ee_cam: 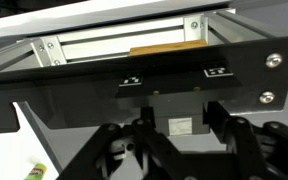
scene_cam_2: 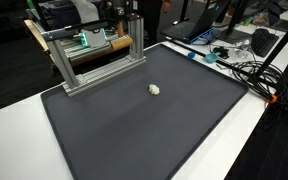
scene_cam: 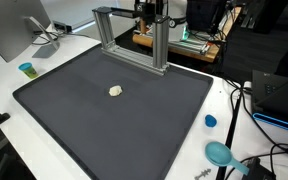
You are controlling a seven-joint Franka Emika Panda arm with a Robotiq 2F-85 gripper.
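My gripper [ee_cam: 181,115] is partly closed; its two black fingers stand apart in the wrist view. It hangs above and just behind an aluminium frame [scene_cam: 131,35] at the far edge of a dark mat [scene_cam: 114,125], as both exterior views show [scene_cam_2: 132,18]. The wrist view looks along the frame's rails [ee_cam: 114,45] with a wooden board [ee_cam: 169,47] behind them. A small white crumpled lump [scene_cam: 116,90] lies on the mat, well away from the gripper, and also shows in an exterior view [scene_cam_2: 155,89].
A small blue-green cup [scene_cam: 27,69] stands off the mat near a monitor [scene_cam: 9,30]. A blue cap [scene_cam: 210,121] and a teal round object [scene_cam: 220,153] lie on the white table. Cables [scene_cam_2: 246,70] and equipment crowd the table's side.
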